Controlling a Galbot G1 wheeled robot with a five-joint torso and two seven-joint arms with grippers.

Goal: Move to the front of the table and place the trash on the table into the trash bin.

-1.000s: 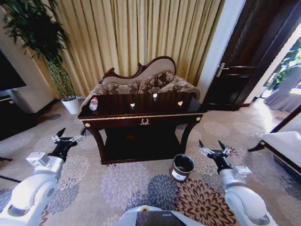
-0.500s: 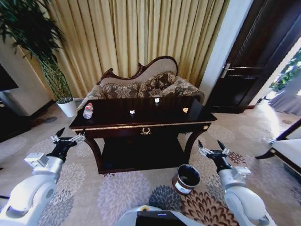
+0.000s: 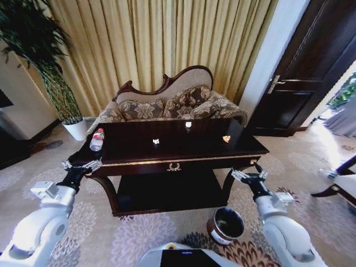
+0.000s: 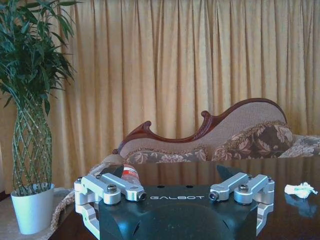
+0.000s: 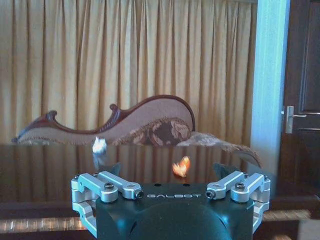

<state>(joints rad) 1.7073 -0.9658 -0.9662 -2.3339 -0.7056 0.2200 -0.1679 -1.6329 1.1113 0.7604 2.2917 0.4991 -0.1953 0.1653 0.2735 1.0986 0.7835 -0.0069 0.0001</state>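
Note:
The dark glossy table [image 3: 183, 160] with gold trim stands straight ahead. On its left end lies the trash: a clear bottle [image 3: 97, 139] with a red cap, also seen as the bottle [image 4: 131, 173] in the left wrist view. Small scraps [image 3: 156, 142] lie mid-table, one white scrap [image 3: 188, 124] sits farther back and an orange one [image 3: 226, 138] to the right. The brown trash bin [image 3: 227, 225] stands on the carpet by the table's right front leg. My left gripper [image 3: 82, 164] is open at the table's left front corner. My right gripper [image 3: 248, 174] is open at the right front corner.
A patterned sofa [image 3: 167, 103] stands behind the table before gold curtains. A potted plant [image 3: 71, 125] in a white pot is at the back left, a dark door [image 3: 306, 78] at the right. Floral carpet lies around the table.
The whole view has shifted: the camera has come closer to the table, which looks larger. The bin now sits lower right in view. My left arm holds the same pose; my right gripper has risen slightly.

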